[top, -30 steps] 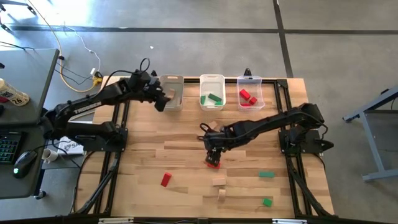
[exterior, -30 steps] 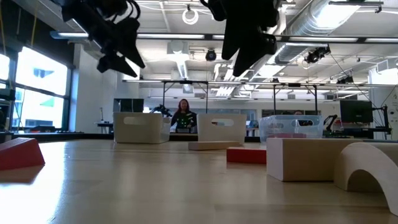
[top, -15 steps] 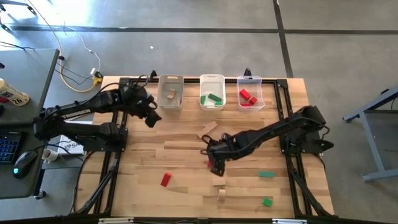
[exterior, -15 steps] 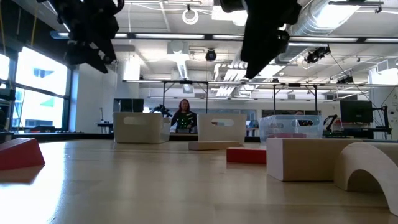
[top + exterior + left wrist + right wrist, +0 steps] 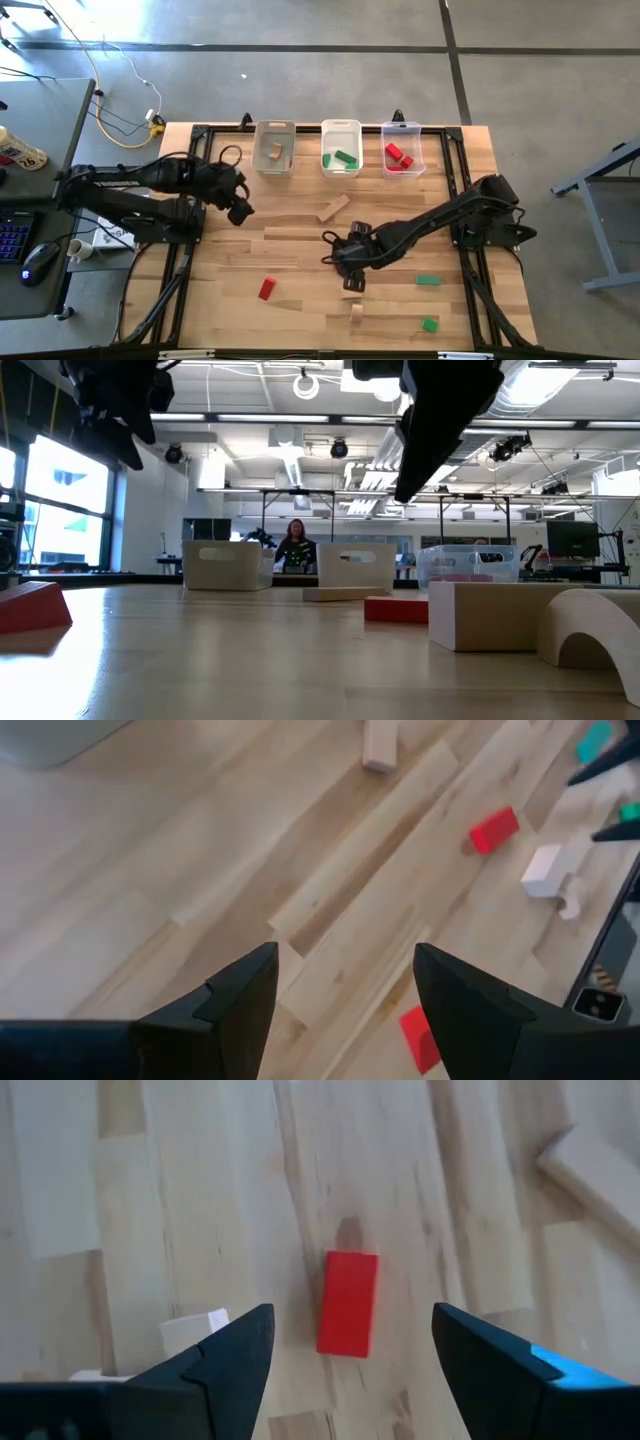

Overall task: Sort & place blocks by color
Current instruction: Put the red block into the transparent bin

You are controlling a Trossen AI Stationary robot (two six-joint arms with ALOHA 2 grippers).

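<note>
Two spread fingers of the right gripper (image 5: pixel 350 1370) are hovering astride the small red wooden block (image 5: pixel 347 1302), its long axis running between them.

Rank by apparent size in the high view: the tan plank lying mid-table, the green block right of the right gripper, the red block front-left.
1. tan wooden plank, longest by a clear margin.
2-3. green rectangular block and red rectangular block: they look about alike, so no ranking between them.

Three bins (image 5: pixel 275 128), two arms (image 5: pixel 130 180), blocks (image 5: pixel 266 289) red, green, tan
</note>
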